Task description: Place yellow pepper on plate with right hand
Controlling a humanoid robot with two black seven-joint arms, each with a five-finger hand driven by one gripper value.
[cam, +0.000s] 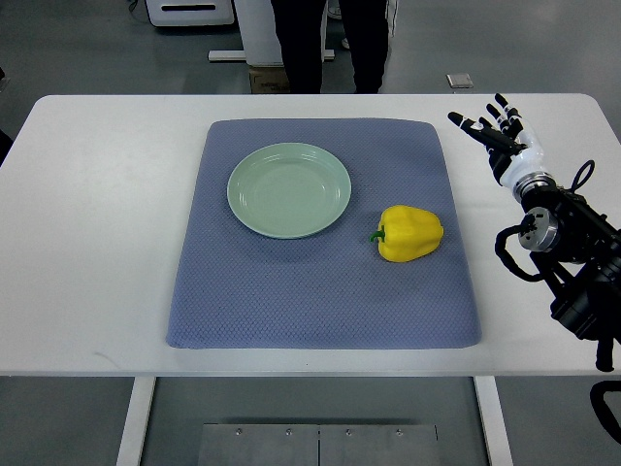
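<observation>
A yellow pepper with a green stem lies on its side on the blue-grey cloth, to the right of a pale green plate. The plate is bare. My right hand is over the white table at the right, beyond the cloth's edge, up and to the right of the pepper. Its fingers are spread and hold nothing. The left arm is out of view.
The white table carries the cloth in its middle. A person's dark legs stand behind the far edge. A small grey square object lies on the floor beyond the table.
</observation>
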